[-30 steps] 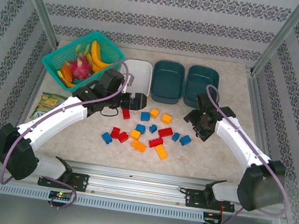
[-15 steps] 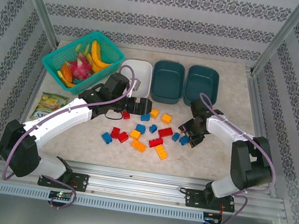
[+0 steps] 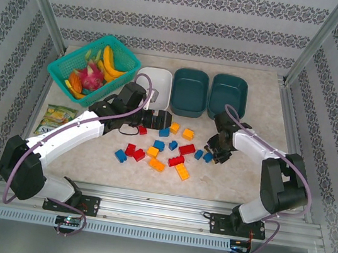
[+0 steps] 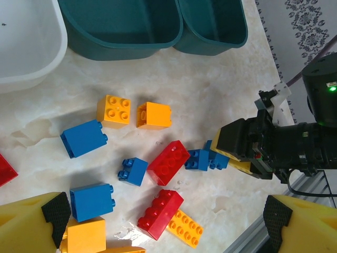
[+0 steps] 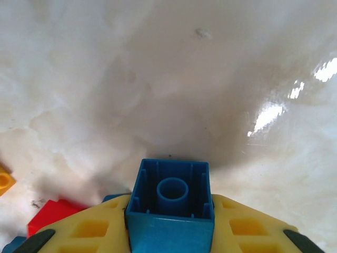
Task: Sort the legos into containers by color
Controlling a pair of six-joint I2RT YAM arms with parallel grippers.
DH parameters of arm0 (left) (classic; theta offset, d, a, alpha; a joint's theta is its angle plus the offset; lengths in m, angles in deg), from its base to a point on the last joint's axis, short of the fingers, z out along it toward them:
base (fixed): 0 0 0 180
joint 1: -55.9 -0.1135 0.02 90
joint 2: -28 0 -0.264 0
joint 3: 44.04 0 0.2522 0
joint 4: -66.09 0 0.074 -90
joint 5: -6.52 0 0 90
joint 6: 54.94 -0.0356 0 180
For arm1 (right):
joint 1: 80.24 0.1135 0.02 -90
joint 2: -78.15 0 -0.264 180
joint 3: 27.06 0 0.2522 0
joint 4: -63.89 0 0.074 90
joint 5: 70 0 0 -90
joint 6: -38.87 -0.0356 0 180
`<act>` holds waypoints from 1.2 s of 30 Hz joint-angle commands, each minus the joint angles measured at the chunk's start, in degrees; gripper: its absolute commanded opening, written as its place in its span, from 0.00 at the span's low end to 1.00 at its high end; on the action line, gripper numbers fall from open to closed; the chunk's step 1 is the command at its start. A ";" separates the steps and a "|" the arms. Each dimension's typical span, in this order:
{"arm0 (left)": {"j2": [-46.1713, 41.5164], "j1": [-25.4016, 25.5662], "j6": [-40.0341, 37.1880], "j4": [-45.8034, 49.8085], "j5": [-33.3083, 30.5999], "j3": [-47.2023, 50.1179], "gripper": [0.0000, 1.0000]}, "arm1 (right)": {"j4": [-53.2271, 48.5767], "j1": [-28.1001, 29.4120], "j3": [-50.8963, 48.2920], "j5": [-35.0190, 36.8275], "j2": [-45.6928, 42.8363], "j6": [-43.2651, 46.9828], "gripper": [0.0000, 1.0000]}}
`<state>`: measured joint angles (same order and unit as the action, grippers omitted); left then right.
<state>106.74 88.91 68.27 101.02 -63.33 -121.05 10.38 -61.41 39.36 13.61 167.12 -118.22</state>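
Right gripper (image 5: 169,232) pinches a blue brick (image 5: 169,203), left gripper (image 4: 166,213) gapes empty; lift straight up before swinging to a tub (image 3: 189,92).

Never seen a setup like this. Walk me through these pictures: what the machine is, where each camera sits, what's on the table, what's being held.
The machine is a pair of robot arms, a left arm and a right arm, bolted at the table's near edge. Each ends in a two-fingered claw. The wide picture comes from a fixed camera above and behind them. The other two come from a camera on each wrist, looking past that arm's own yellow fingers.

On the table lie loose red, blue and orange toy bricks. Behind them stand a white tub and two teal tubs, and a teal basket of toy fruit sits far left.

The left claw is open above the bricks, holding nothing. The right claw grips a blue brick, hollow underside facing its camera.
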 commanded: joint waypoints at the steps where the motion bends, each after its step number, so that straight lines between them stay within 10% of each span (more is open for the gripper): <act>1: -0.76 0.91 2.02 -1.22 -0.74 -2.38 0.97 | -5.54 0.95 7.47 7.65 -3.77 7.07 0.27; 14: 12.15 -1.57 7.17 -1.66 -0.42 -21.09 0.97 | -7.29 -8.86 38.41 13.73 13.57 27.82 0.27; 30: 21.39 -3.63 6.71 3.63 -1.72 -29.81 0.96 | -17.90 -14.86 68.25 4.90 47.49 29.90 0.32; 36: 18.74 -4.18 6.87 7.64 -4.79 -27.56 0.95 | -17.35 -14.79 69.83 4.99 45.26 30.71 0.62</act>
<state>128.40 85.63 74.76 104.41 -65.59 -149.79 -5.14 -76.03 107.07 19.23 214.49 -88.19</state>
